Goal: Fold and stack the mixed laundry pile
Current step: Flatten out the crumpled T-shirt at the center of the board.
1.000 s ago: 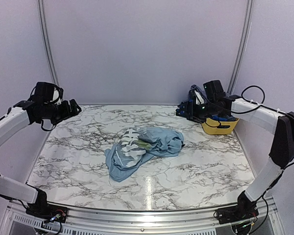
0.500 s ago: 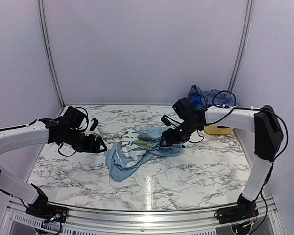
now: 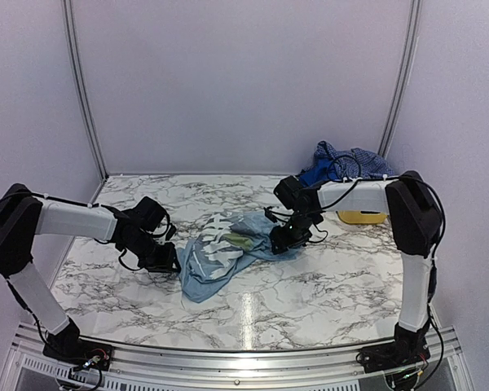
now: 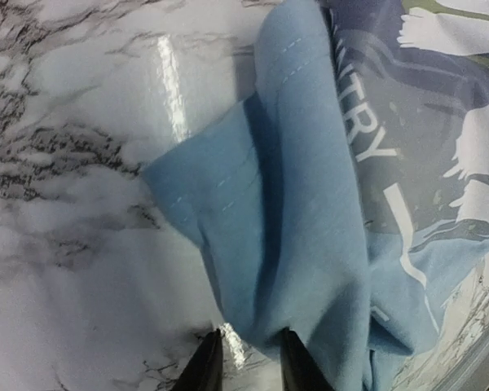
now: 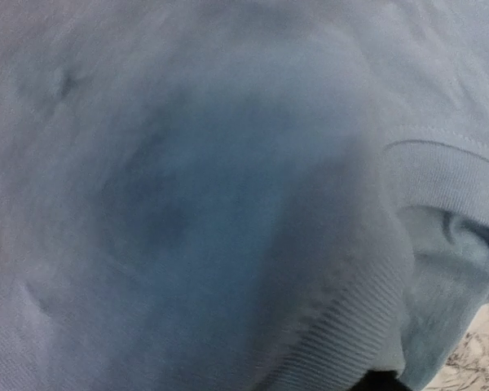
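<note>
A pale sky-blue T-shirt (image 3: 232, 248) with white print lies crumpled in the middle of the marble table. My left gripper (image 3: 171, 261) is down at its left edge. In the left wrist view the left gripper (image 4: 246, 358) has its jaws a narrow gap apart, with the shirt's folded edge (image 4: 293, 244) reaching between the tips and marble still showing there. My right gripper (image 3: 282, 239) presses into the shirt's right side. Blue cloth (image 5: 228, 204) and a ribbed collar (image 5: 367, 326) fill the right wrist view and hide the fingers. The rest of the mixed laundry pile (image 3: 346, 163) sits at the back right.
A small yellow basket (image 3: 360, 217) holds the checked and royal-blue garments at the back right corner, behind the right arm. Bare marble table (image 3: 326, 285) lies in front of the T-shirt. White walls enclose the table on three sides.
Both arms swung in from the sides and came down onto the T-shirt, the right one leaving the basket. The left jaws narrowed around the shirt's left edge.
</note>
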{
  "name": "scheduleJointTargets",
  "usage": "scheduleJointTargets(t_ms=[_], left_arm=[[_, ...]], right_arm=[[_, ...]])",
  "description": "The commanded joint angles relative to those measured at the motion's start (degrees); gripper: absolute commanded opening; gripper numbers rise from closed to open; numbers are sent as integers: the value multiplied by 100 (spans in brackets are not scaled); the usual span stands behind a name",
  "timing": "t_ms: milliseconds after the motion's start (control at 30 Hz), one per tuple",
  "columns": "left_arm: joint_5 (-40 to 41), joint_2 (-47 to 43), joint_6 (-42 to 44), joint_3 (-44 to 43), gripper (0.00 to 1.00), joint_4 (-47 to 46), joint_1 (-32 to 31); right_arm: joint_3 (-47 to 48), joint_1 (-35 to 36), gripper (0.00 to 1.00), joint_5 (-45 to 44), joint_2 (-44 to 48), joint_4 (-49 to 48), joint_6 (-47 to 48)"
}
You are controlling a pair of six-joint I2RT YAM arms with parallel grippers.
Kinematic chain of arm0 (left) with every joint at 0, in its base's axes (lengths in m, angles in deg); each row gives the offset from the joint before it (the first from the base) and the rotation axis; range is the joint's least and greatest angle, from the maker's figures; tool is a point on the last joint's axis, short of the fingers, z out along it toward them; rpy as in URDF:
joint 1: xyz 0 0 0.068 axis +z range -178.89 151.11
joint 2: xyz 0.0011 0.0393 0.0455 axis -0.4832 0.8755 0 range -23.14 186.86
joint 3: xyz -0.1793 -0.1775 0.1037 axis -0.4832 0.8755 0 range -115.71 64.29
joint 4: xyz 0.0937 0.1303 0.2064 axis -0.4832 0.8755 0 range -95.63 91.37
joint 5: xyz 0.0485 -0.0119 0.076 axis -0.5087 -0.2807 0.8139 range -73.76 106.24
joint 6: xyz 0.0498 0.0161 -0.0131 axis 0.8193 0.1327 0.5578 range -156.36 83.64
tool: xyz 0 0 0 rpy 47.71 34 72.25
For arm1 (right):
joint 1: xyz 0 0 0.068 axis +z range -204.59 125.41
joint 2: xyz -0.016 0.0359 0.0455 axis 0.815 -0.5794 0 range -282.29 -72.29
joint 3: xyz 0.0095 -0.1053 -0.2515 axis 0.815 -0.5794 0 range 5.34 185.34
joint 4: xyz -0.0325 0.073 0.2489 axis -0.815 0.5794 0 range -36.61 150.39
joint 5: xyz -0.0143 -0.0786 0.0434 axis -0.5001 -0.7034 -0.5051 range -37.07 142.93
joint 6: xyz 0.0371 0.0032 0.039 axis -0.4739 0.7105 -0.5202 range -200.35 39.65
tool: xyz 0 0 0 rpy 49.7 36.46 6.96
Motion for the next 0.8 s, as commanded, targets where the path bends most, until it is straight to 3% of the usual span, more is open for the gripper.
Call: scheduleJointTargets(t_ms=[0,33,167,267,367,400,500,667,733,767], left_arm=[[10,179,-196,-486,11,-251,90],[-20,195,-248,-541,0,-255,156],[-33,-75,-370,-540,0,-309,546],[-445,-479,-289,-438,0,-442,847],[-902,-690,117,-448,49,-338,755],[-918,-707,162,-429,56,-279,684],[-854,-555,96,-205,64,-237,487],[-365,-133,-150,-74,63,-238,286],[-243,8,-202,-99,53,-226,285],[-145,46,-214,-122,43,-199,285]], right_arm=[[197,52,42,-268,-75,255,78],[173,49,34,-184,-32,253,73],[49,62,2,385,281,191,101],[-10,146,0,838,592,111,84],[41,250,0,944,673,245,64],[61,274,0,969,690,281,62],[112,310,0,1078,808,349,19],[244,338,0,1341,1039,439,-6],[298,352,0,1461,1129,489,20],[308,354,0,1514,1176,520,30]])
